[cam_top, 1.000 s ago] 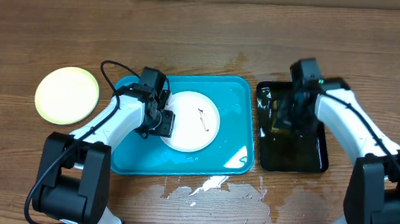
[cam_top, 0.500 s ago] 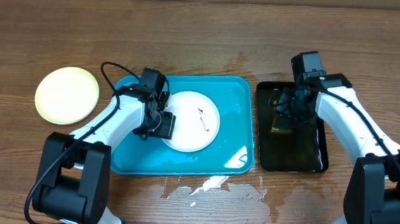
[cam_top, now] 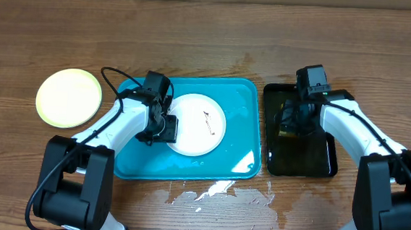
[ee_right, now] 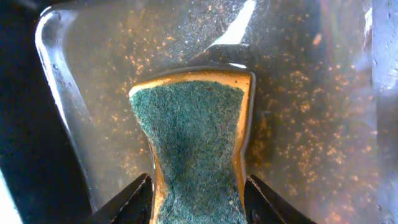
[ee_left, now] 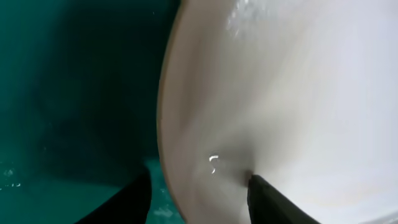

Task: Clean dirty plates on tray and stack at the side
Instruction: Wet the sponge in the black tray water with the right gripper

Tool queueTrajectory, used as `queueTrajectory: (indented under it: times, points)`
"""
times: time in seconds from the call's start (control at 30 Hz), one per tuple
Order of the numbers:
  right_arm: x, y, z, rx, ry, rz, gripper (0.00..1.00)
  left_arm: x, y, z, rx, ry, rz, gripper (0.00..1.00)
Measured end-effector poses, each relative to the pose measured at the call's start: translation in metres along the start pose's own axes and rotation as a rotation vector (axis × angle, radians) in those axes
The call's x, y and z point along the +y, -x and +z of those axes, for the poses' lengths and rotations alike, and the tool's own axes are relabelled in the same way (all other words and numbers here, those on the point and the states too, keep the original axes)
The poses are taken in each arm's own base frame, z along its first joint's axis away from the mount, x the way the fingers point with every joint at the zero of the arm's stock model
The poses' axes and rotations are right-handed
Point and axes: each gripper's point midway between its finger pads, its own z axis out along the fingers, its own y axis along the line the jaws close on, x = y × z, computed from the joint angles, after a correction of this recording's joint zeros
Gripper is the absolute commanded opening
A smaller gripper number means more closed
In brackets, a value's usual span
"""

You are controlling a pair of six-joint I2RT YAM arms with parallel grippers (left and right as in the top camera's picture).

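Turquoise tray [cam_top: 244, 96] sits mid-desk, wet patches on its floor. A white plate [cam_top: 201, 125] lies in it, thin dark smear [cam_top: 209, 121] near the centre. A pale yellow plate [cam_top: 69, 97] rests on the desk [cam_top: 196, 42], well left of the tray.

Left hand [cam_top: 162, 129] is at the white plate's left edge. Wrist view: fingers [ee_left: 268, 200] apart and astride the rim, one on the plate face, the other over the tray. Cannot tell if it is clamping.

Right hand [cam_top: 292, 125] is down in the black tray [cam_top: 325, 165], just right of the turquoise one. Green-topped sponge [ee_right: 193, 143] lies in speckled water between its fingers, waist pinched in. Contact unclear, so cannot tell if it is gripping.

Water puddle [cam_top: 214, 192] lies on the desk at the near edge.
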Motion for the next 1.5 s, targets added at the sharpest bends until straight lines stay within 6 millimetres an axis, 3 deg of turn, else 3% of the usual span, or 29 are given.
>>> queueTrajectory:
  times: [0.4, 0.5, 0.77, 1.07, 1.5]
  points:
    - [-0.003, -0.012, 0.007, 0.024, -0.007, -0.048, 0.45, -0.001, 0.005, 0.0, -0.02, -0.006, -0.021, 0.4]
    - [-0.003, -0.012, 0.008, 0.023, -0.007, -0.052, 0.04, -0.002, 0.005, 0.0, -0.022, -0.008, -0.021, 0.38]
    - [-0.004, -0.017, -0.003, 0.083, -0.023, -0.054, 0.04, -0.004, 0.009, 0.0, -0.035, -0.019, -0.031, 0.05]
    - [0.013, 0.024, -0.065, 0.055, -0.013, -0.055, 0.04, -0.009, 0.012, 0.0, -0.048, -0.049, -0.035, 0.04]
    - [0.008, 0.019, -0.068, 0.078, -0.038, -0.051, 0.04, -0.011, 0.012, 0.0, -0.046, -0.061, -0.035, 0.04]
